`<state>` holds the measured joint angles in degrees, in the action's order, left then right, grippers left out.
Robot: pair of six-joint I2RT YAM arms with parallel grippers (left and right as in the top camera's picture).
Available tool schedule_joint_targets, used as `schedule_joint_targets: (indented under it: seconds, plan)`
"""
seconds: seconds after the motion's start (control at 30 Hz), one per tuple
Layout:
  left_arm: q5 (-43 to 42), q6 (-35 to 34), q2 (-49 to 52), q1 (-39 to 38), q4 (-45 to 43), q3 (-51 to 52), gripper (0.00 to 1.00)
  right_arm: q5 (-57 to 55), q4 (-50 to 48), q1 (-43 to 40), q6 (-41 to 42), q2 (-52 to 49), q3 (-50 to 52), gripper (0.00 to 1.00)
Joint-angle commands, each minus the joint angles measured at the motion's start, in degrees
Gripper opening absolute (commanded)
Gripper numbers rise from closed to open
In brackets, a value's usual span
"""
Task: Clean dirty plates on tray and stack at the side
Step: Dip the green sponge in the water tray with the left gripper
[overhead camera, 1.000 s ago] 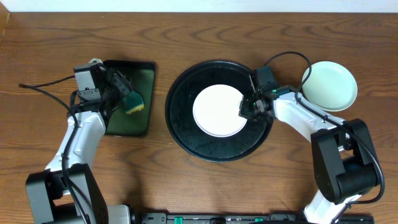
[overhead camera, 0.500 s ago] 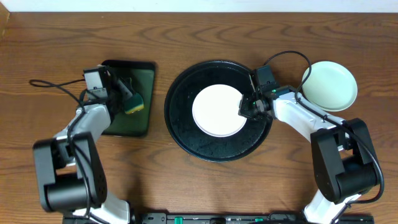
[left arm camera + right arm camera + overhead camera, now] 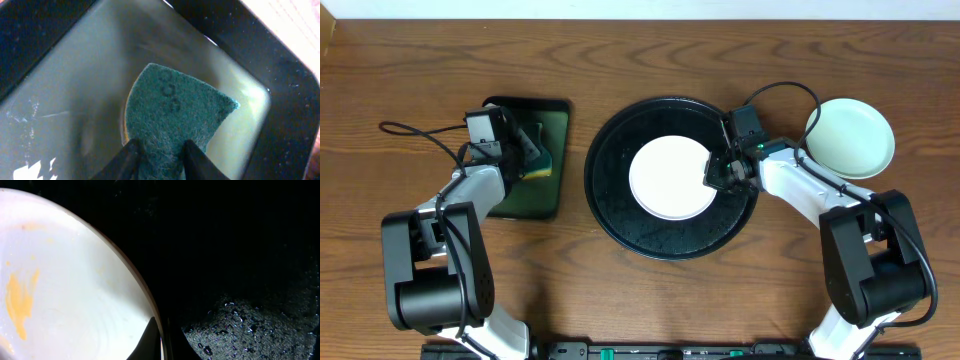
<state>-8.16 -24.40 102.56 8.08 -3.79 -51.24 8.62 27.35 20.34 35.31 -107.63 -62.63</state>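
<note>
Wood tabletop (image 3: 640, 60): round black tray (image 3: 620, 215) at centre, rectangular tray (image 3: 535, 200) left, mint plate (image 3: 855, 135) upper right. White plate (image 3: 665, 180), yellow-smeared, lies in the round tray, right gripper (image 3: 160, 340) clenching its rim. Left gripper (image 3: 160, 155) pinches a green sponge (image 3: 175, 110), its stamp unreadable.

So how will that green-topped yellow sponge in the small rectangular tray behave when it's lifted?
Probably soft: the green-topped yellow sponge looks fibrous and seems pinched between the fingers of the left pincer. Likely light and easy to lift. It may be wet and drip, since the rectangular black tray shows a glossy sheen.
</note>
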Motion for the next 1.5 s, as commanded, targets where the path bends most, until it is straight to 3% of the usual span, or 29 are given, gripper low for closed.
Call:
schedule_joint_targets:
  seconds: [0.0,0.2,0.67,1.27,1.47]
  plan:
    - [0.35,2.82,0.52,-0.35,1.16,-0.50,0.22,-0.70,-0.59,0.68,-0.28,-3.72,1.57,0.01]
    - [3.82,2.95,0.50,-0.33,2.01,-0.52,0.07,-0.68,-0.52,0.72,-0.28,-3.72,1.57,0.01]
    - [4.24,2.71,-12.98,-0.28,4.17,-0.52,0.07,-0.68,-0.81,0.76,-1.14,-3.72,1.57,0.01]
    - [11.41,2.78,0.74,-0.28,5.49,-0.50,0.07,-0.90,-1.05,0.76,-1.60,-3.72,1.60,0.01]
    - [11.15,3.37,-0.79,-0.28,5.49,-0.63,0.07,-1.09,-0.98,0.76,-2.84,-3.72,1.60,0.01]
